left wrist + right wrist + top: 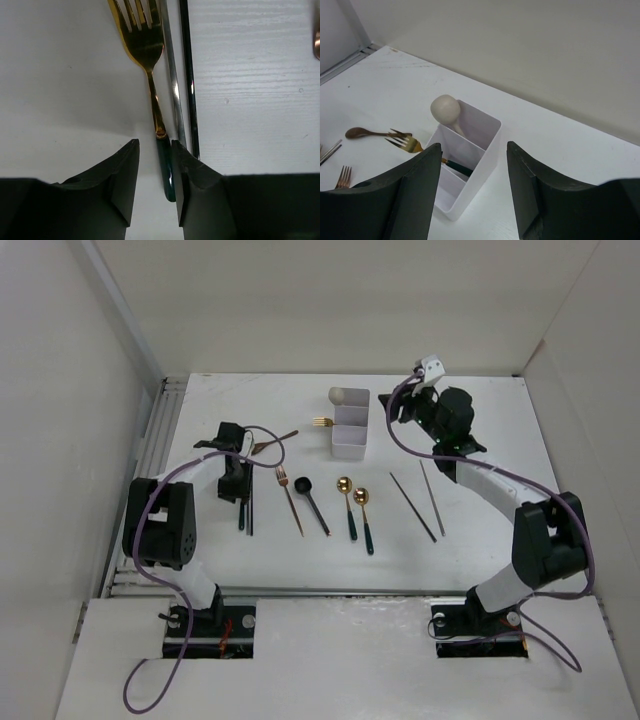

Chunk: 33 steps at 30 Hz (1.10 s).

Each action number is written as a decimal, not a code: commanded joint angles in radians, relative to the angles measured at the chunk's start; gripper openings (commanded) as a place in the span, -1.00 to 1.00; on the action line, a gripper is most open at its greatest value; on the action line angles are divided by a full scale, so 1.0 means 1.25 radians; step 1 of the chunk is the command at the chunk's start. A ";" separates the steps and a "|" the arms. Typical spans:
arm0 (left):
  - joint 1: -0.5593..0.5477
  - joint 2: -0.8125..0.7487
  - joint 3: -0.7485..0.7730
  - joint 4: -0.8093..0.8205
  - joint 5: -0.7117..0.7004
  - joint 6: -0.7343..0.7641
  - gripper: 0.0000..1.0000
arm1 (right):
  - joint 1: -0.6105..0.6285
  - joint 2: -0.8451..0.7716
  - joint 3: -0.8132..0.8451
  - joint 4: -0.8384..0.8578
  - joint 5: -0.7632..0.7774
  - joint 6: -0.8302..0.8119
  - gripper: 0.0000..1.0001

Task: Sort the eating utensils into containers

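Observation:
The white three-compartment container (pixel 349 426) stands at the back centre. A white spoon (pixel 340 396) is in its far compartment and a gold fork (pixel 322 422) leans out of the middle one. My left gripper (pixel 236 488) is low over a gold fork (pixel 142 40). Its jaws are open on either side of the fork's dark green handle (pixel 167 170), beside one silver-grey and one black chopstick. My right gripper (pixel 473 150) is open and empty just right of the container (pixel 490 145). A copper fork (pixel 289 500), a black spoon (pixel 312 502), two gold spoons (pixel 348 505) and two more chopsticks (pixel 412 505) lie on the table.
A brown wooden spoon (pixel 275 443) lies left of the container and also shows in the right wrist view (pixel 362 133). White walls enclose the table at the back and on both sides. A metal rail (pixel 150 455) runs along the left edge.

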State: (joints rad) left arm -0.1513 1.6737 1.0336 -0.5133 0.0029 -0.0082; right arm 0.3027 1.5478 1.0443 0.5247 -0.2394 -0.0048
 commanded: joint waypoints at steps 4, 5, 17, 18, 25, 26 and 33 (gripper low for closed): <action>-0.010 0.013 0.014 -0.054 0.015 0.021 -0.46 | 0.008 -0.043 -0.010 0.004 0.025 -0.026 0.20; -0.010 0.030 0.022 -0.064 0.015 0.021 -0.49 | 0.008 -0.050 -0.010 -0.004 0.025 -0.026 0.20; -0.010 0.097 0.048 -0.095 -0.001 0.073 -0.66 | -0.007 -0.066 -0.010 -0.020 0.039 -0.072 0.25; -0.002 0.097 0.048 -0.095 0.007 0.073 -0.71 | -0.007 -0.066 -0.010 -0.020 0.039 -0.072 0.25; 0.024 0.119 0.065 -0.102 0.025 0.028 -1.00 | -0.014 -0.081 -0.010 -0.020 0.048 -0.080 0.25; 0.033 0.119 0.079 -0.102 0.025 0.015 -1.00 | -0.014 -0.081 -0.010 -0.020 0.048 -0.080 0.25; 0.071 0.049 0.204 -0.055 0.077 -0.019 -1.00 | -0.014 -0.081 -0.001 -0.027 0.048 -0.080 0.19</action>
State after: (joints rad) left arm -0.0792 1.8034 1.1995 -0.6277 0.0589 -0.0051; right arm 0.2935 1.4815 1.0309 0.4782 -0.1898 -0.0944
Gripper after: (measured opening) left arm 0.099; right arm 0.600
